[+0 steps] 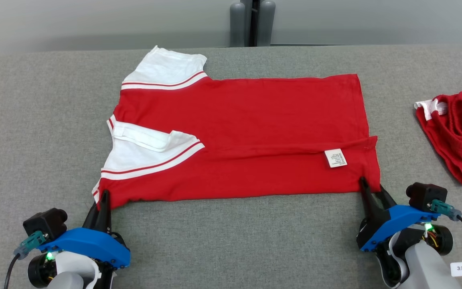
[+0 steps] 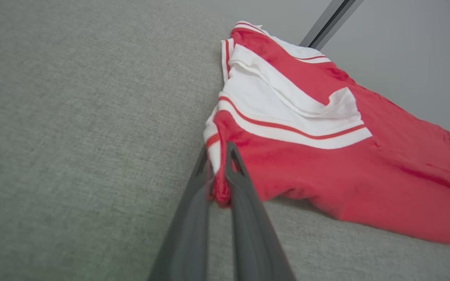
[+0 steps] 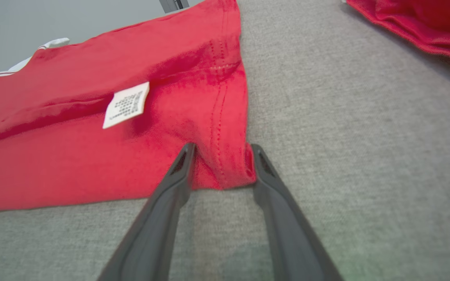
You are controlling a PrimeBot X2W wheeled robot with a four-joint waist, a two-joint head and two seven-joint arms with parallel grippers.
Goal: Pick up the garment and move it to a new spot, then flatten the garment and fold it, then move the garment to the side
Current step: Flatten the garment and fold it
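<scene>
**Item:** shirt, red with white sleeves.

**Location:** centre of the head view, spread on the grey table. The sleeves lie toward the left of the frame and the hem toward the right. The lower long edge is turned over onto the body, so a white label shows face up at the lower right of the cloth.

**Handling:** judge it a light, limp knit.
- It will sag and drape from whatever point you hold.
- It gives nothing back to a push and should slide easily over the table's weave.
- It is not fragile.
- The doubled layers may slip apart if you pinch only the top one.

**Where to hold:** take the two lower corners, one per gripper, so the edge hangs straight between them. Bite deep enough to catch every layer.

**Left gripper**: at the lower left of the head view. The jaws are drawn together on the lower left corner, below the lower of the sleeves. The left wrist view shows red cloth bunched between the fingers.

**Right gripper**: at the lower right. The jaws stand partway apart, straddling the corner of the hem. Cloth lies between them but is not pinched, so you have no grip there yet.

**Also present:** red shorts at the right edge of the head view, well apart from the shirt. Keep your carry clear of them.
</scene>
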